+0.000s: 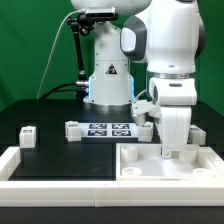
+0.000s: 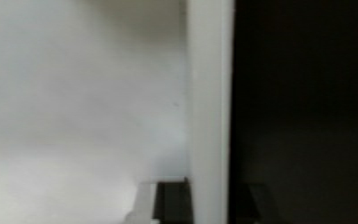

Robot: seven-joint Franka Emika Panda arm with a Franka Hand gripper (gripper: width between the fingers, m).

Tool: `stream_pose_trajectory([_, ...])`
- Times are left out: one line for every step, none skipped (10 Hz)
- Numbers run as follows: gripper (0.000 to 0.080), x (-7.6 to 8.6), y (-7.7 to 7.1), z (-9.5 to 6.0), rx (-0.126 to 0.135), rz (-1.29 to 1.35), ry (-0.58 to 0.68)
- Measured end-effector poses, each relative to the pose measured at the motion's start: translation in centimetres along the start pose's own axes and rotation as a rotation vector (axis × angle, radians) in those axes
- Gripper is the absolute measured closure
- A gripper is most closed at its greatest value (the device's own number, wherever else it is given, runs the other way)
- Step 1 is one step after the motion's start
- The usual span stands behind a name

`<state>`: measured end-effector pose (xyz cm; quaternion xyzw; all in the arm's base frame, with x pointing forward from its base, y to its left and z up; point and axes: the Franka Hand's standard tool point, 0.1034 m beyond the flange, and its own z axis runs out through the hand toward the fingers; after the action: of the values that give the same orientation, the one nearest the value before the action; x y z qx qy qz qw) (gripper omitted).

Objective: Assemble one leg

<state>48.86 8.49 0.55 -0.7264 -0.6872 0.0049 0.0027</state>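
Near the counter's front edge: gripper [image 1: 172, 151] low inside the white square tray-like piece [image 1: 140, 172], tips nearly shut. Leg [image 1: 27, 134] sits well apart, by the counter's edge on the exterior view's left. I'd lift straight up, clear of the rim, before reaching.

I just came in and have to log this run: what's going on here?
The Panda arm's gripper is down over the large white square piece at the exterior view's right. The leg stands apart on the black table at that view's left, ungripped, with the marker board between them. The jaws are nearly shut; the wrist view shows mostly a blurred white surface.
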Motion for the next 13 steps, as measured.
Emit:
stream_pose_trajectory([0.0741,0.0,0.0,0.0,0.000,0.000,0.000])
stream_pose_trajectory([0.0666,0.0,0.0,0.0,0.001,0.001,0.000])
stream_pose_trajectory([0.0518,0.0,0.0,0.0,0.001,0.001,0.000])
stream_pose_trajectory([0.0518,0.0,0.0,0.0,0.001,0.001,0.000])
stream_pose_trajectory([0.0341,0.0,0.0,0.0,0.001,0.001,0.000])
stream_pose_trajectory([0.0341,0.0,0.0,0.0,0.001,0.001,0.000])
stream_pose_trajectory([0.0190,-0.1,0.0,0.0,0.001,0.001,0.000])
stream_pose_trajectory([0.0159,-0.1,0.0,0.0,0.001,0.001,0.000])
stream_pose_trajectory([0.0159,-0.1,0.0,0.0,0.001,0.001,-0.001])
stream_pose_trajectory([0.0151,-0.1,0.0,0.0,0.001,0.001,-0.001])
stream_pose_trajectory([0.0151,0.0,-0.1,-0.1,0.000,0.003,-0.001])
stream_pose_trajectory([0.0151,0.0,-0.3,-1.1,-0.004,0.010,-0.006])
stream_pose_trajectory([0.0151,0.2,-0.9,-2.3,-0.015,0.022,-0.011])
